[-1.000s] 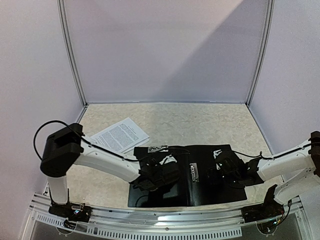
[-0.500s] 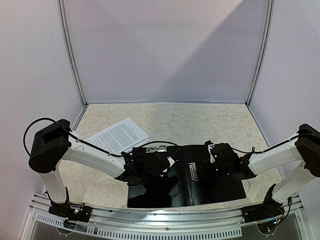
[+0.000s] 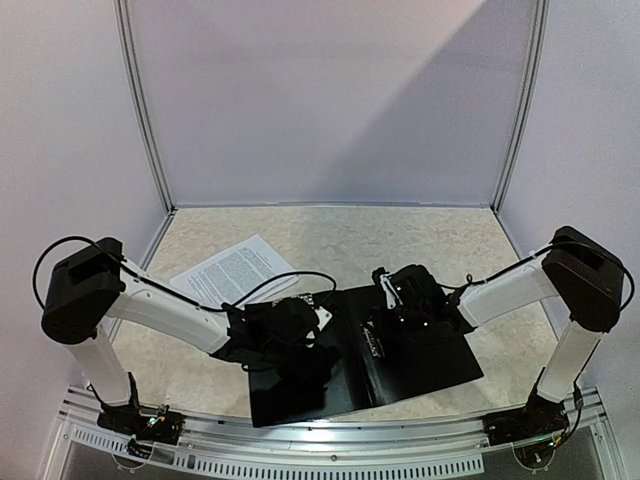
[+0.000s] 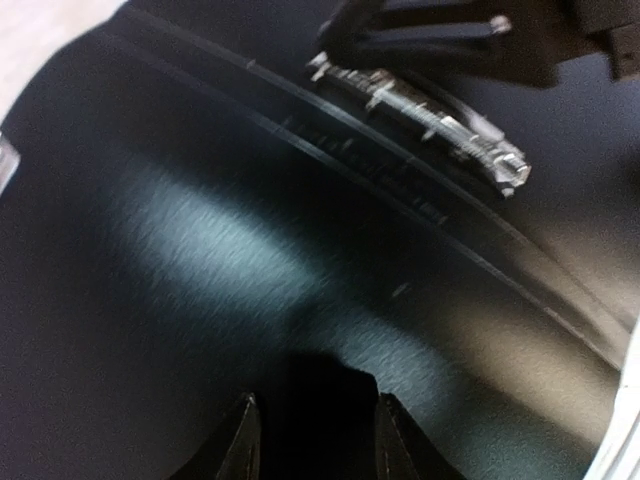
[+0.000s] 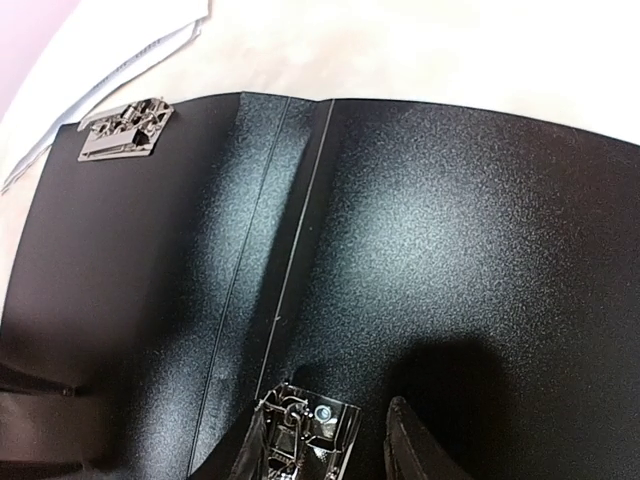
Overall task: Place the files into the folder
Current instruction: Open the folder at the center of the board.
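Note:
The black folder (image 3: 300, 395) lies open on the table, skewed, and both grippers are over it. In the left wrist view its inner cover (image 4: 200, 250) fills the frame, with the spine's metal clip (image 4: 420, 100) at upper right. My left gripper (image 3: 308, 335) (image 4: 318, 440) stands open just above the left cover, nothing between its fingers. My right gripper (image 3: 385, 325) (image 5: 330, 450) is open at the spine. The metal clip (image 5: 305, 430) sits between its jaws against the left finger, and a gap shows on the right. The files (image 3: 232, 270) (image 5: 130, 60) lie flat beyond the folder's far left corner.
A second metal fitting (image 5: 125, 130) sits at the folder's far left edge, near the files. White booth walls with metal posts (image 3: 140, 110) close in the table on three sides. An aluminium rail (image 3: 330, 445) runs along the near edge by the arm bases.
The right gripper has moved left and farther from its base, and both grippers' jaws have narrowed. The folder has swung counter-clockwise, its right half pulled inward. The files have not moved.

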`<state>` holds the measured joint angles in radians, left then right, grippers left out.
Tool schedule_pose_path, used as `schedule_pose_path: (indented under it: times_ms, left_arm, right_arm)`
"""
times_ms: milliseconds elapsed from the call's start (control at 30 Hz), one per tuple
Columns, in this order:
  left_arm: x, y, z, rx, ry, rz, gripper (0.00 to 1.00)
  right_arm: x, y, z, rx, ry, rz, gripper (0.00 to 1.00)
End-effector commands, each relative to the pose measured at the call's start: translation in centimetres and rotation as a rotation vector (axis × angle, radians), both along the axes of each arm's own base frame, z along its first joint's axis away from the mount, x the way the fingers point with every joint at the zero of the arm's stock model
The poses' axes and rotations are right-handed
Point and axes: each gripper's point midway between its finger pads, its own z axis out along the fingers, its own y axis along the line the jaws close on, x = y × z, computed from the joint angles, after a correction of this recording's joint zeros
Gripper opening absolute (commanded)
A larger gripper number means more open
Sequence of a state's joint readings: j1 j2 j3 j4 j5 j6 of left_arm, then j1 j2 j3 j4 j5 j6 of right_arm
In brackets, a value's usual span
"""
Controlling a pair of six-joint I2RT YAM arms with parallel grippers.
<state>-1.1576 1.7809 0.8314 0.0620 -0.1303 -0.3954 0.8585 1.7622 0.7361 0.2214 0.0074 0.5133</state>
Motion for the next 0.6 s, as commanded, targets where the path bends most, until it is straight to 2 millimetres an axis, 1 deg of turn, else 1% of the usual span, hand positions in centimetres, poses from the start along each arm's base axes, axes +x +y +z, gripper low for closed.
schedule_pose_path:
  times_ms: [0, 67, 133, 233, 267, 333, 367, 433, 500, 567]
  left_arm:
    - [1.1, -1.8, 2.7, -0.064, -0.004, 0.005, 0.40]
    - [2.0, -2.9, 3.3, -0.086, 0.009, 0.022, 0.39]
    - [2.8, -4.0, 3.7, -0.116, 0.043, 0.050, 0.39]
    - [3.8, -4.1, 3.6, -0.102, 0.098, 0.137, 0.37]
    - [4.2, -4.2, 3.6, -0.103, 0.106, 0.162, 0.37]
    - [4.5, -4.6, 3.8, -0.117, 0.119, 0.186, 0.35]
    - [4.6, -4.7, 3.8, -0.122, 0.124, 0.203, 0.34]
    - [4.8, -4.6, 3.6, -0.136, 0.141, 0.234, 0.33]
    - [4.8, -4.7, 3.5, -0.167, 0.163, 0.251, 0.32]
    - [4.9, -4.9, 3.5, -0.199, 0.187, 0.270, 0.30]
  right_arm:
    - [-4.0, -3.4, -5.6, -0.168, 0.227, 0.036, 0.40]
    - [-3.2, -3.0, -4.1, -0.147, 0.200, 0.022, 0.42]
    - [-2.7, -3.1, -2.9, -0.154, 0.181, 0.017, 0.47]
    - [-2.0, -2.6, -0.1, -0.121, 0.136, 0.006, 0.56]
    - [-1.8, -2.5, 1.1, -0.101, 0.117, -0.001, 0.57]
    - [-1.9, -2.5, 2.5, -0.067, 0.106, -0.014, 0.59]
    - [-2.0, -2.5, 3.5, -0.041, 0.096, -0.017, 0.59]
    - [-2.6, -2.4, 4.3, 0.011, 0.106, -0.016, 0.56]
    - [-3.8, -2.1, 4.6, 0.077, 0.145, -0.002, 0.49]
    - [-5.0, -1.8, 4.4, 0.112, 0.192, 0.015, 0.42]
